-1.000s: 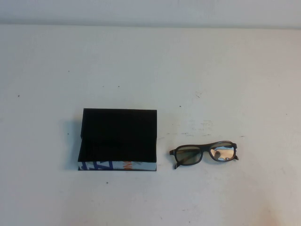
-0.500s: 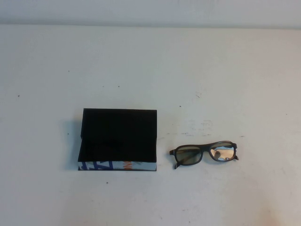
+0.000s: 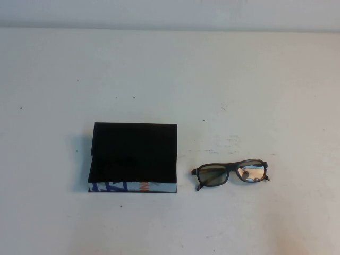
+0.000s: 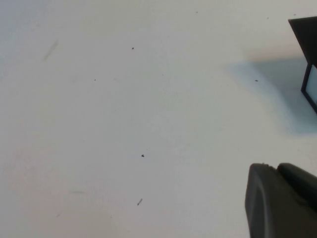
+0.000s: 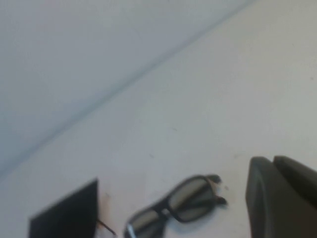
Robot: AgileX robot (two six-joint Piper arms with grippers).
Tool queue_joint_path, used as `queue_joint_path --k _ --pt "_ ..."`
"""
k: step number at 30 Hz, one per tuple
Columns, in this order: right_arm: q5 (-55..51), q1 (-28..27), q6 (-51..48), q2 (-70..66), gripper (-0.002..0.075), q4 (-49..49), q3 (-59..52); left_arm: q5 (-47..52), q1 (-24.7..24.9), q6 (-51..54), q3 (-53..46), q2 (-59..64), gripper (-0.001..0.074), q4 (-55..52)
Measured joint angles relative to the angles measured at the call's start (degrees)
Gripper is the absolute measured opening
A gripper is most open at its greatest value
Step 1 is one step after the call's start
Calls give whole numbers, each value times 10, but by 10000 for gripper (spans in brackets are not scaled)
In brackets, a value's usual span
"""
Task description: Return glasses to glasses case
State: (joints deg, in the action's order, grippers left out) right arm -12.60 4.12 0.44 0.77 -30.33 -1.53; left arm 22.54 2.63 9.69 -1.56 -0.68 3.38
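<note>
- The matte black rectangular glasses case (image 3: 133,158) lies open on the white worktop (image 3: 170,74), on the robot's left half in the high view, its lid raised at the far side.
- Its black-lined hollow shows nothing inside; the lining is dark, so fine detail there cannot be made out.
- The near wall of the glasses case carries a strip printed in blue, white and orange.
- The glasses (image 3: 230,173), with a thick dark rectangular frame and reflective, slightly tinted lenses, rest on the worktop just beside the case on its right, apart from it and outside it.
- One lens, the one farther from the case, catches a bright reflection.
- The left pincer (image 4: 282,201) appears only as a dark body part at the edge of the left wrist view, above bare worktop with a corner of the case at the frame's edge; it is fully shut and holds nothing.
- The right pincer (image 5: 282,198) likewise shows only a dark edge in the right wrist view, above the worktop, with the glasses and a case corner visible beyond it; it is fully shut on nothing.
</note>
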Motion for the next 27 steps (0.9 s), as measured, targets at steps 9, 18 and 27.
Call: queue_joint_path --k 9,18,27 --pt "65 0 0 0 -11 -169 0 0 0 0 0 0 -4 0" --pt "-142 0 0 -126 -11 -101 127 0 0 -1 0 0 -4 0" --pt "-362 0 -63 -366 -11 42 294 0 0 -1 0 0 -4 0"
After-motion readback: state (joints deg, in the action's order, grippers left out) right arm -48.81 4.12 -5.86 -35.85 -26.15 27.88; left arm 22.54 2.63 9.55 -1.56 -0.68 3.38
